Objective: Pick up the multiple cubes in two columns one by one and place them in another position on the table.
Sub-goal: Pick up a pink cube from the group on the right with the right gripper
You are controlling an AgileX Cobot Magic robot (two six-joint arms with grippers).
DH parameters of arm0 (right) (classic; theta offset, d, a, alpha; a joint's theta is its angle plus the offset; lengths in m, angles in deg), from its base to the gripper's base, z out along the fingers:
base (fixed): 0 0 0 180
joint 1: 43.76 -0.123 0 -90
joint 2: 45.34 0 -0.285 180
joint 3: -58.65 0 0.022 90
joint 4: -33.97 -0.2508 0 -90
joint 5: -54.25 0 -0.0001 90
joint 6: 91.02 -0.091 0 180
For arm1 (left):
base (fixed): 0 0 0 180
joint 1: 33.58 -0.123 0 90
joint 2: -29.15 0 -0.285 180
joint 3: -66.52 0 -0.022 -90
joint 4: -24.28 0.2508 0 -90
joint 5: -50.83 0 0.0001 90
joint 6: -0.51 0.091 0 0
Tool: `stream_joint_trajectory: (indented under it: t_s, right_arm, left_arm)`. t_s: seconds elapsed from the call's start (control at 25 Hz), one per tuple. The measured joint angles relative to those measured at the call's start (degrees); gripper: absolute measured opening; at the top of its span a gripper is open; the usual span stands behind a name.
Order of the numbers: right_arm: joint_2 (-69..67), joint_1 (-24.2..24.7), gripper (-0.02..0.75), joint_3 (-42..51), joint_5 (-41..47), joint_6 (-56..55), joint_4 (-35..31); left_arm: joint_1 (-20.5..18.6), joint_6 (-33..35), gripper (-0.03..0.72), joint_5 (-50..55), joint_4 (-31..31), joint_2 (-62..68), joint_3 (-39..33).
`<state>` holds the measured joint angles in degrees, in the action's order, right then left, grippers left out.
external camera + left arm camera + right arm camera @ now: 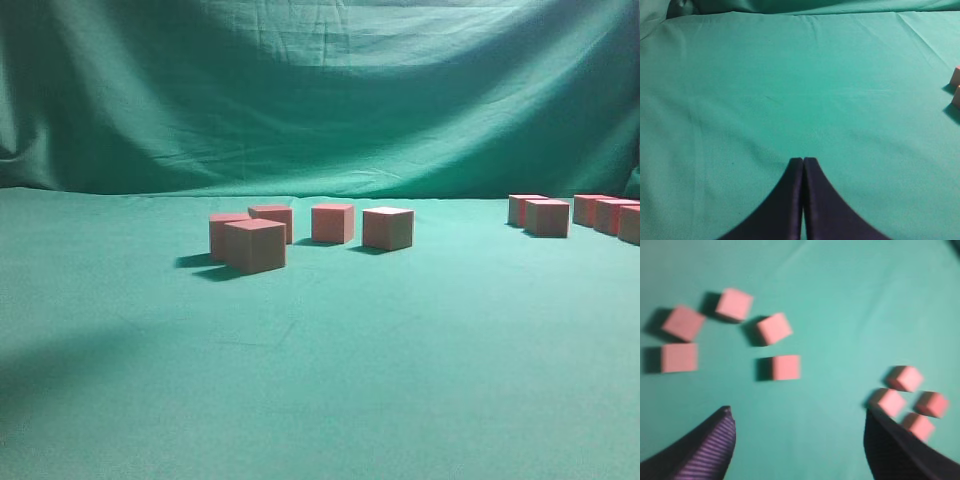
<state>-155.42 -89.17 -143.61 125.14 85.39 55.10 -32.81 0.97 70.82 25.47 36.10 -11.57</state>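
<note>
Left tool [803, 161] – tips pressed together, nothing between them, hanging over bare desk [790, 90]; my read is it's parked clear so the right arm has the run of the cubes. Two cube edges just poke in at the right border of the left wrist view.

Mid-desk: loose cluster of five cubes [254, 245], gaps uneven, angles mixed – looks like the drop-off spot. Far right: tighter group [547, 217], partly cut off by the frame edge; likely what's left of the two columns.

Right tool [797, 437] – spread wide, empty, touching nothing, up above the desk between the two groups. Right wrist view is blurred. Four cubes [889, 402] sit just beside its right finger.
</note>
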Motion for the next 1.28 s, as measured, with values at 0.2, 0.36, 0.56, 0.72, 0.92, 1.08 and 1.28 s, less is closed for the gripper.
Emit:
stream_joint_trajectory:
  t_s: [0.2, 0.36, 0.56, 0.72, 0.92, 1.08, 1.28]
  right_arm:
    - [6.95, 6.84, 0.517, 0.25, 0.13, -2.73, 5.50]
    - [11.20, 16.54, 0.517, 0.25, 0.34, -3.60, 7.01]
    - [11.98, 30.53, 0.517, 0.25, 0.79, -8.28, 6.05]
    - [8.91, 38.78, 0.517, 1.28, 0.88, -9.31, -1.28]
    - [4.31, 42.94, 0.517, 8.62, -2.82, -7.42, -10.49]
    - [1.97, 42.94, 0.517, 15.81, -9.55, -6.01, -13.53]
    - [0.06, 42.94, 0.517, 22.57, -18.38, -5.90, -14.71]
  left_arm:
    - [0.00, 0.00, 0.000, 0.00, 0.00, 0.00, 0.00]
    - [0.00, 0.00, 0.000, 0.00, 0.00, 0.00, 0.00]
    - [0.00, 0.00, 0.000, 0.00, 0.00, 0.00, 0.00]
    - [0.00, 0.00, 0.000, 0.00, 0.00, 0.00, 0.00]
    - [0.00, 0.00, 0.000, 0.00, 0.00, 0.00, 0.00]
    - [0.00, 0.00, 0.000, 0.00, 0.00, 0.00, 0.00]
    - [0.00, 0.00, 0.000, 0.00, 0.00, 0.00, 0.00]
